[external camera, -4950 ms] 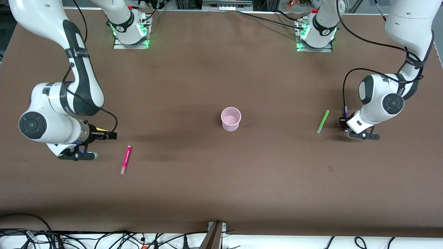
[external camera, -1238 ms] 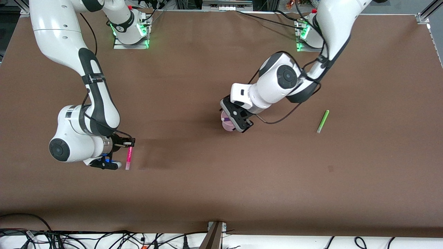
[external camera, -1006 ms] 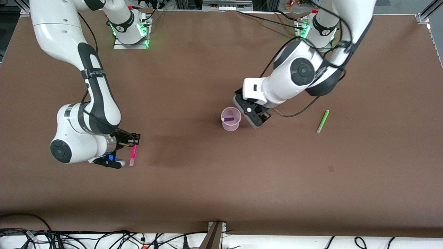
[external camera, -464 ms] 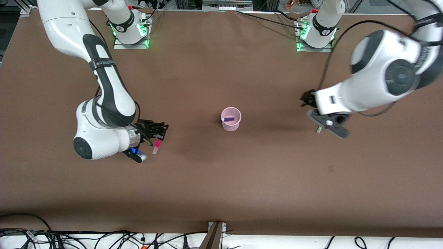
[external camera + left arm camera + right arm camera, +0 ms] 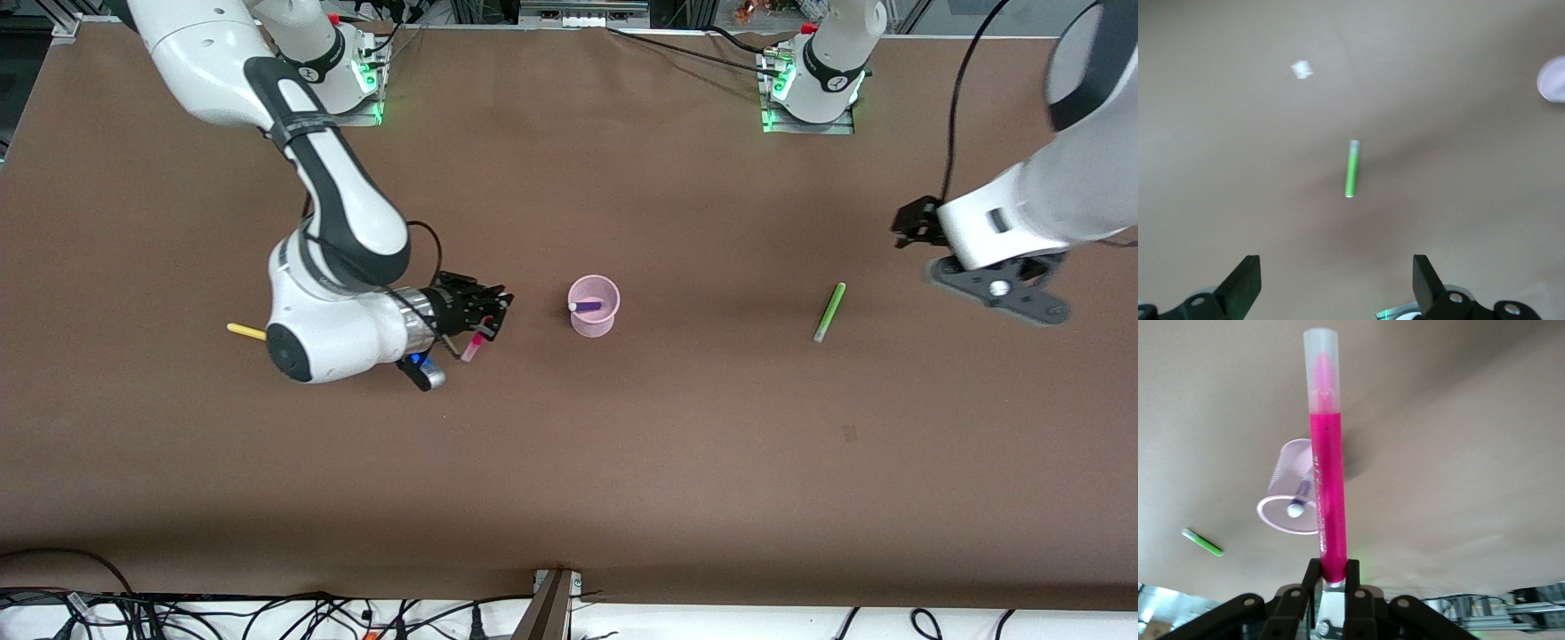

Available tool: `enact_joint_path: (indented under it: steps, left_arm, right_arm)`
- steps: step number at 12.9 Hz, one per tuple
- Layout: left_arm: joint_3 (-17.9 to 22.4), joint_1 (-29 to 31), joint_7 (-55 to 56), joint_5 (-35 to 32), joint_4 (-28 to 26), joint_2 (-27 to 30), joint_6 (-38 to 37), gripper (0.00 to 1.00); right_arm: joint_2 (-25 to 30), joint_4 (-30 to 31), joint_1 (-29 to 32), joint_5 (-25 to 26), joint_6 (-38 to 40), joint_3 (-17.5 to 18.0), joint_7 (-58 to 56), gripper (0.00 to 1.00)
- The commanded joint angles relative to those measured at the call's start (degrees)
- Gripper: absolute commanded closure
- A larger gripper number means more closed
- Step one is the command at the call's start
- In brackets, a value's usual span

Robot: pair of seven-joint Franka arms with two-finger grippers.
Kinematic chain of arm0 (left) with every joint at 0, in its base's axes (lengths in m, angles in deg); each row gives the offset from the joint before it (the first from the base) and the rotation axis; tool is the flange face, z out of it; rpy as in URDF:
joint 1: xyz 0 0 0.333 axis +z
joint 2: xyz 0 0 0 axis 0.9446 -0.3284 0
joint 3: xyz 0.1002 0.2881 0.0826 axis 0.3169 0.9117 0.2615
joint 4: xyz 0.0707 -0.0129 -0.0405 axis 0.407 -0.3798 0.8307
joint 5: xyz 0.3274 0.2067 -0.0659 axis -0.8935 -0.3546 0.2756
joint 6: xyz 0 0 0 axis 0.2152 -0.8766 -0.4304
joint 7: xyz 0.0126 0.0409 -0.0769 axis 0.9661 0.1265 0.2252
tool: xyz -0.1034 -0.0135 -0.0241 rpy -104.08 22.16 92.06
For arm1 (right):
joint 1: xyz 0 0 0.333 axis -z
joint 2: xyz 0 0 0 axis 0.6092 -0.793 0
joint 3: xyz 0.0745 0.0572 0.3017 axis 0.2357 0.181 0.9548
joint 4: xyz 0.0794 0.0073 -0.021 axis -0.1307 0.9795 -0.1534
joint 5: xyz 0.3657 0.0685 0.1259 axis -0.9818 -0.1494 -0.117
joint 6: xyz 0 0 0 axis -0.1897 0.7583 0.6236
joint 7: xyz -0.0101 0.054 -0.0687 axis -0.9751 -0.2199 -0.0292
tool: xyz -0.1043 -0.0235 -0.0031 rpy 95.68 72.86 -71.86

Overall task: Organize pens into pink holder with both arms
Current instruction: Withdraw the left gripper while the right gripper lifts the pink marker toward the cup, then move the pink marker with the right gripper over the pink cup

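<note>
Pens are partway sorted: the dark purple pen already stands in the pink holder at the middle of the table, its pale cap leaning against the rim, while three are not yet in. The right gripper hangs over the table just beside the holder, toward the right arm's end, its fingers clamped on one end of the magenta-pink pen, and the right wrist view shows that pen sticking straight out from between them with the holder under it. The step in hand looks like carrying this pen to the cup — the next move calls for bringing it over the rim, tipping it upright enough that its free end goes inside beside the purple pen, and only then opening. The left gripper is up in the air over the left arm's end of the table, its fingers spread wide with nothing between them; the left wrist view looks down on the light green pen lying flat on the table, so its next job is probably to descend and close across that pen's barrel. The yellow pen lies on the table toward the right arm's end, partly hidden by the right arm — it seems left for last.
</note>
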Motion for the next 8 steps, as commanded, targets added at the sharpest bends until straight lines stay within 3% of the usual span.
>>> enact_joint_path:
  steps: [1,2,4,8]
  left_arm:
    - [11.12,-6.14,4.78,3.67,-6.69,8.25,5.87,0.0]
    - [15.78,-8.16,5.67,7.7,-11.78,11.68,10.44,0.0]
    - [22.56,-13.26,5.76,9.06,-19.45,16.88,15.57,0.0]
    - [23.91,-13.19,5.24,9.59,-19.31,15.59,15.49,0.0]
  right_arm:
    - [0.63,0.07,-4.26,-1.4,-4.04,0.18,7.44,0.96]
    - [0.63,0.07,-4.88,-3.49,-5.87,1.58,9.72,0.96]
    - [0.63,0.51,-7.07,-5.44,-10.18,2.91,14.82,0.96]
    - [0.54,0.68,-12.26,-7.64,-17.22,3.17,24.92,0.96]
